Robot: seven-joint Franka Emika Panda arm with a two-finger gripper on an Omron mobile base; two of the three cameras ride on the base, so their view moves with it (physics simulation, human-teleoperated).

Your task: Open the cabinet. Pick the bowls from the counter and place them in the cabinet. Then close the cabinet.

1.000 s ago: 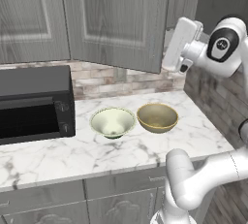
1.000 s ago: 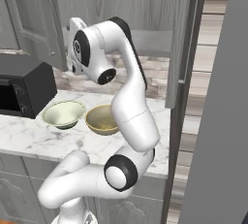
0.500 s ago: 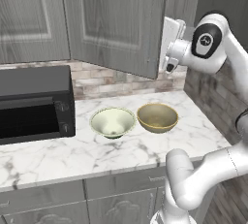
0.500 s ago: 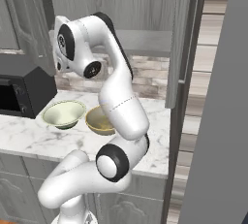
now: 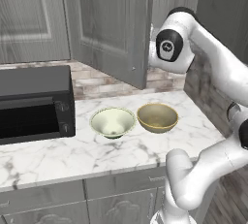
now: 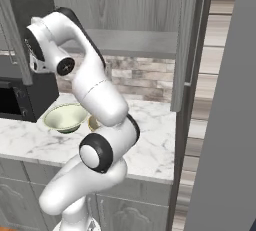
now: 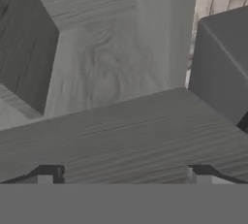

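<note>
Cabinet [image 5: 109, 24] doors both swung out now: left door [image 5: 111, 29] hangs open over the counter [image 5: 58, 155] in the left base view, right door [image 6: 187, 45] with its slim bar handle [image 6: 194, 40] stands edge-on in the right base view. Grey shelf [image 6: 135, 42] inside is exposed.

Change over the last second: the arm's upper joints have swung left across both base views, from out by the right door toward the cabinet opening and the left door's edge. The door has swung further open, so this reads as still part of the opening step.

Gripper [image 7: 123, 177] jaws are spread wide with nothing between them; the hand view looks at grey wood-grain cabinet panels close up, fingertips [image 7: 48, 173] at the bottom.

Both bowls are untouched on the marble: cream-white bowl [image 5: 113, 121] and tan-olive bowl [image 5: 157, 117] side by side, just beside each other, right of the black microwave [image 5: 34, 103].

Judgement: opening is not done yet; next is getting the left door open wider.
</note>
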